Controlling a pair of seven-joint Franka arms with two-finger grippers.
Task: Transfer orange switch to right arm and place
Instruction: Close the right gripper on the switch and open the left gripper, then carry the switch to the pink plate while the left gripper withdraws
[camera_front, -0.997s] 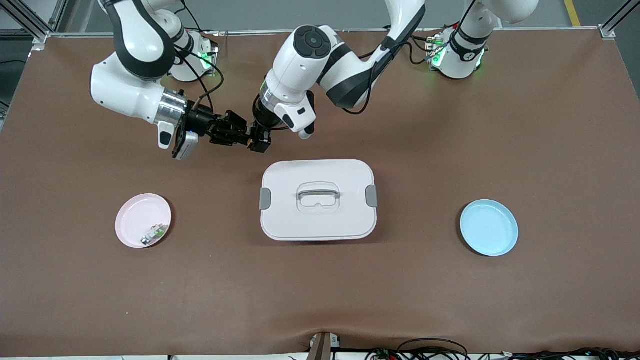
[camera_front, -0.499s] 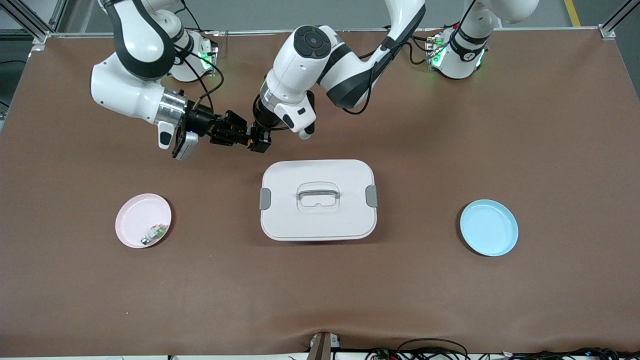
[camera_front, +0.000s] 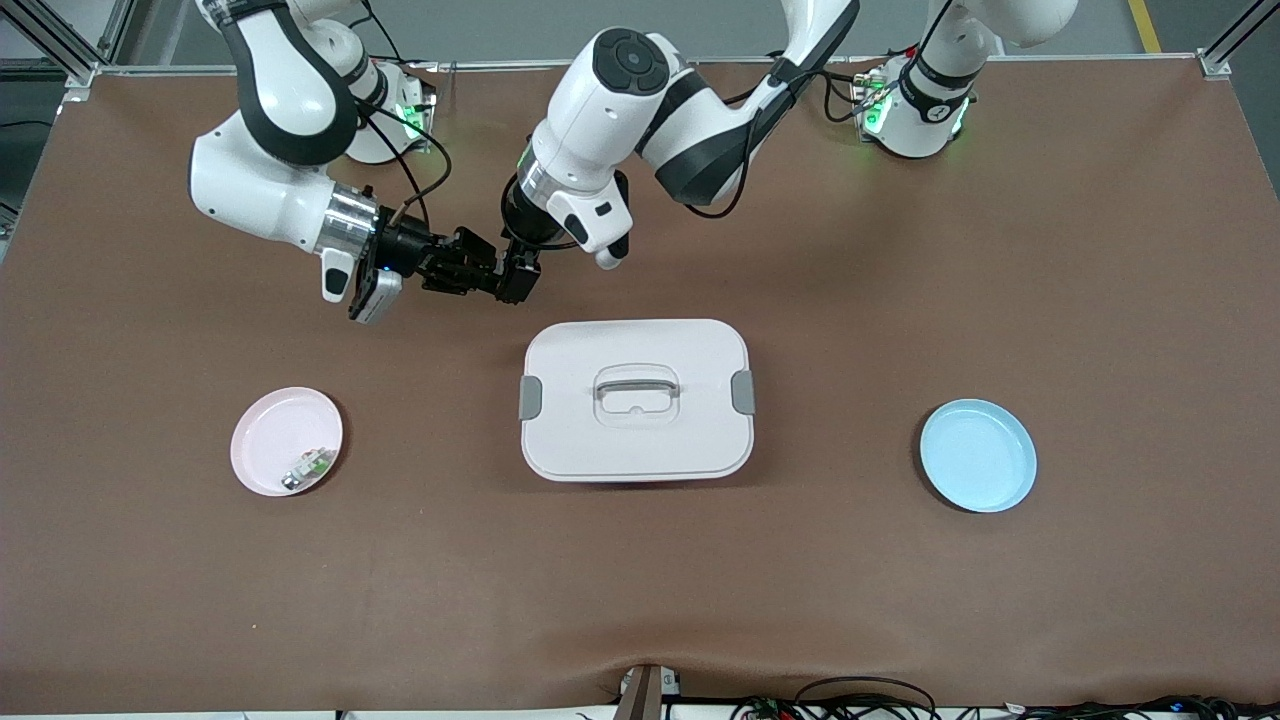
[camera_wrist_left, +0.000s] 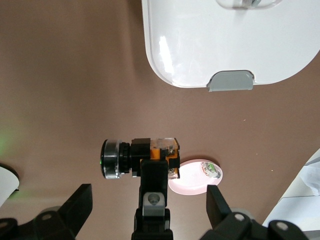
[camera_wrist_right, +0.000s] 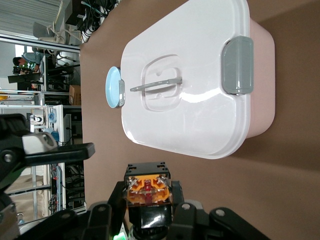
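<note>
The orange switch (camera_wrist_right: 147, 189), a tiny black block with an orange middle, sits between my right gripper's (camera_wrist_right: 148, 202) fingers, which are shut on it. In the front view the right gripper (camera_front: 488, 277) is in the air over the bare mat beside the white box. My left gripper (camera_front: 518, 282) meets it there. In the left wrist view its two fingers stand wide apart on either side of the switch (camera_wrist_left: 161, 152) and do not touch it, so the left gripper (camera_wrist_left: 149, 196) is open. One right gripper finger covers part of the switch.
A white lidded box (camera_front: 636, 398) with grey latches stands mid-table. A pink plate (camera_front: 275, 432) holding a small green-and-silver part (camera_front: 310, 466) lies toward the right arm's end. A blue plate (camera_front: 978, 455) lies toward the left arm's end.
The left arm's wrist has pulled back a little toward its base. The right gripper has shifted slightly with the switch. The plates and the box have not moved.
</note>
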